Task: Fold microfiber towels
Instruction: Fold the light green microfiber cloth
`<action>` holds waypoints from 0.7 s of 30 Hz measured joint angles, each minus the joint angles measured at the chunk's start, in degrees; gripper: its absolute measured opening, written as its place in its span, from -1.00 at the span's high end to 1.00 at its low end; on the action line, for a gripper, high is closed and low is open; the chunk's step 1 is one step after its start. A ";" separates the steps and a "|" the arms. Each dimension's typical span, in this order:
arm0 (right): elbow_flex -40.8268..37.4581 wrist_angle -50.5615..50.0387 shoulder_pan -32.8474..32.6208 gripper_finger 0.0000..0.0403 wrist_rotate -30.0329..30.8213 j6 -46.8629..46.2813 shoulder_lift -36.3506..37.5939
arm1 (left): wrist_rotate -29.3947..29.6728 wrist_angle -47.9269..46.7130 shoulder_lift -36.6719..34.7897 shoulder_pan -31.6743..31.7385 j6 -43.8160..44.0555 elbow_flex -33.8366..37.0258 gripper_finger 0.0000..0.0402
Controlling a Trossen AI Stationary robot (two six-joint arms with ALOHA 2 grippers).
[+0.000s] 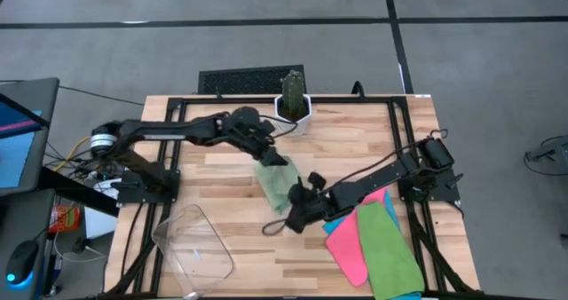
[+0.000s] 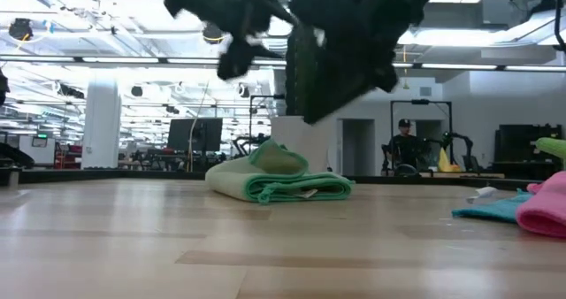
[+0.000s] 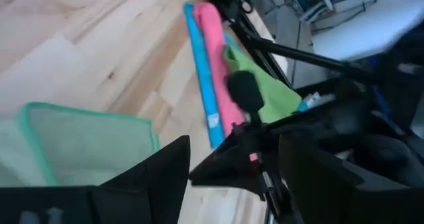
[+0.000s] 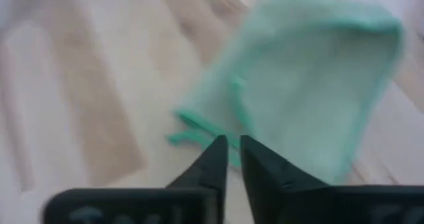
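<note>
1. Microfiber towel, light green, lies folded near the middle of the wooden table; in the low view it is a small bundle with one layer standing up on top.
2. Right gripper is at the near side of this towel, just beside its edge. The right wrist view shows its fingers almost together with only a thin gap, and nothing is between them. The towel is ahead of the tips, a little blurred.
3. Left gripper is at the far end of the same towel. In its wrist view the jaws stand wide apart and they hold nothing; the towel's corner is next to one finger. Whether a finger touches the cloth, I cannot tell.
4. In the low view both grippers are only dark, blurred shapes at the top, cut by the frame.
5. Three more towels, pink, green and blue, lie overlapped at the right near corner, partly under the right arm.
6. A clear plastic bin stands at the left near edge.
7. A potted cactus stands at the far edge.
</note>
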State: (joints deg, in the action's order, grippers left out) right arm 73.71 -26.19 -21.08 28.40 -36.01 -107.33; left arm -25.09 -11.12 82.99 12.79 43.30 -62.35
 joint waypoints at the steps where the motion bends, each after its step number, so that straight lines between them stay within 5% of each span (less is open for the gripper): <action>1: 0.00 2.04 -0.04 0.58 -0.03 2.39 0.00 | 0.99 -2.09 -2.12 -0.55 -0.89 0.00 -0.12; 8: 0.02 8.73 3.95 0.05 -2.22 10.26 -3.39 | 17.49 -14.38 -15.85 -7.45 -2.78 -0.02 -0.12; 12: 0.04 12.53 5.28 -0.09 -6.56 13.80 -5.60 | 26.09 -18.48 -20.91 -11.36 -0.56 0.00 -0.12; 16: -0.04 10.89 5.80 -0.03 -5.96 12.91 -6.78 | 30.80 -20.90 -24.25 -13.84 1.74 0.02 -0.12; 21: 0.08 11.06 6.59 0.43 -4.68 10.94 -5.65 | 35.26 -22.60 -26.35 -15.60 2.92 0.04 -0.12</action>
State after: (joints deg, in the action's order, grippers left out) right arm 73.80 -15.13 -14.49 23.72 -25.08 -112.97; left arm 10.17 -33.72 56.63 -2.81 46.22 -62.30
